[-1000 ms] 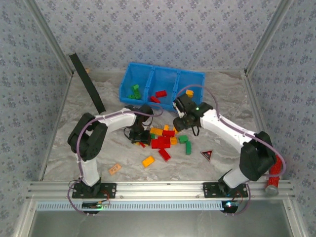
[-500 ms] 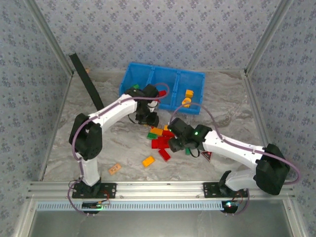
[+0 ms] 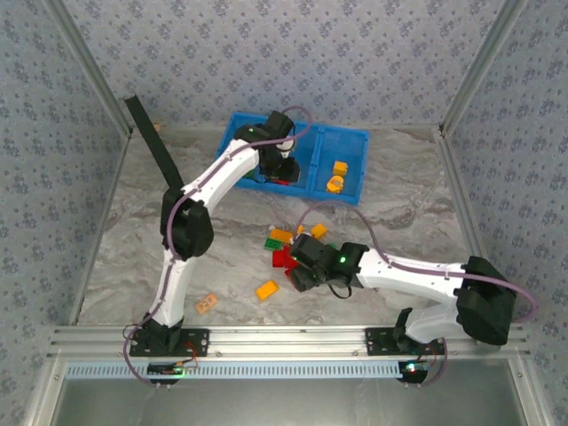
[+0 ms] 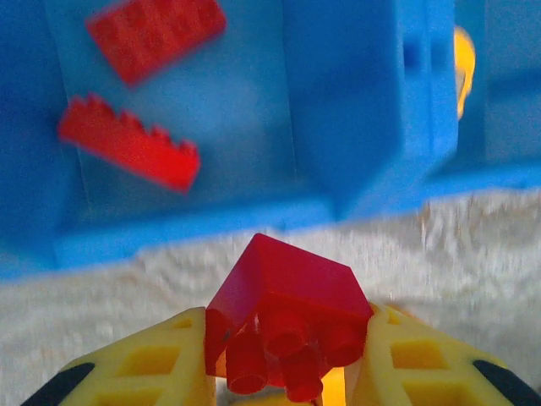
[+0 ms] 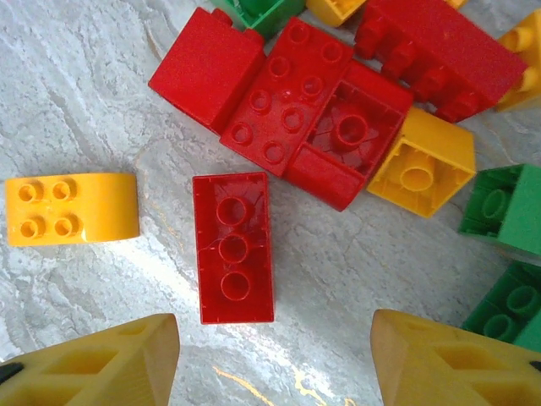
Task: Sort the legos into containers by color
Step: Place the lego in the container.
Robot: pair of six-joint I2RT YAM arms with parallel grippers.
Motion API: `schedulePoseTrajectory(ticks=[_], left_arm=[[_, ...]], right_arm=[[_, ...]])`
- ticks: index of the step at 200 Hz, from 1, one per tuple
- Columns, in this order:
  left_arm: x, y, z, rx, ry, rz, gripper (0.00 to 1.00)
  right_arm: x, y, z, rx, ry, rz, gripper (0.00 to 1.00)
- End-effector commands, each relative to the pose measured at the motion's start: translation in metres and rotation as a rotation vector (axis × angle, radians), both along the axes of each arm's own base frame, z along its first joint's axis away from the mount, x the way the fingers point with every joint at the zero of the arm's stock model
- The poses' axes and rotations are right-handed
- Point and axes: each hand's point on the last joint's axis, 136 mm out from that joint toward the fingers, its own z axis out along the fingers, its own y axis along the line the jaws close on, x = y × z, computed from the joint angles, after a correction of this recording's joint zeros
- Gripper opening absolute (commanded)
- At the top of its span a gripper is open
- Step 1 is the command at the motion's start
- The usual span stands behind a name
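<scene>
Red, green and yellow legos (image 5: 232,245) clustered near the blue three-compartment containers (image 3: 351,142), a few inside

Yellow fingers (image 4: 161,368) of the left gripper (image 4: 287,347) pinch a small red square plastic brick (image 4: 283,292), studs toward the lens, over the pale marbled tabletop (image 4: 473,245). Beyond, a bright blue plastic bin (image 4: 355,127) holds two long red studded bricks (image 4: 156,34) (image 4: 127,152) in one compartment. A blurred yellow-orange piece (image 4: 463,59) sits in the next.

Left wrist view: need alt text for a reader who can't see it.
A red brick is clamped between the yellow fingers of the left gripper, close to the camera. Beyond it, past a strip of marbled table, a blue bin compartment holds two more red bricks.
</scene>
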Motion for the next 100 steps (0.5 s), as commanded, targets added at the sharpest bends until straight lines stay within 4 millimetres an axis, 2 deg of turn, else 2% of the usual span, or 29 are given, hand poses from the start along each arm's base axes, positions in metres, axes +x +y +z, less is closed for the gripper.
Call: schedulePoseTrajectory(ticks=[1, 55, 81, 100], left_arm=[[0.021, 0.001, 0.001, 0.014, -0.029, 0.017, 0.32], [0.055, -0.005, -0.029, 0.002, -0.027, 0.064, 0.32], [0.061, -0.01, -0.046, -0.009, -0.009, 0.074, 0.32], [0.062, -0.012, -0.057, -0.014, 0.005, 0.081, 0.33]], right_arm=[[0.001, 0.002, -0.008, -0.043, -0.016, 0.017, 0.64], [-0.001, 0.01, -0.013, -0.099, -0.025, 0.04, 0.69], [0.001, 0.0, -0.006, -0.131, -0.056, 0.006, 0.7], [0.002, -0.022, 0.001, -0.183, -0.075, -0.041, 0.71]])
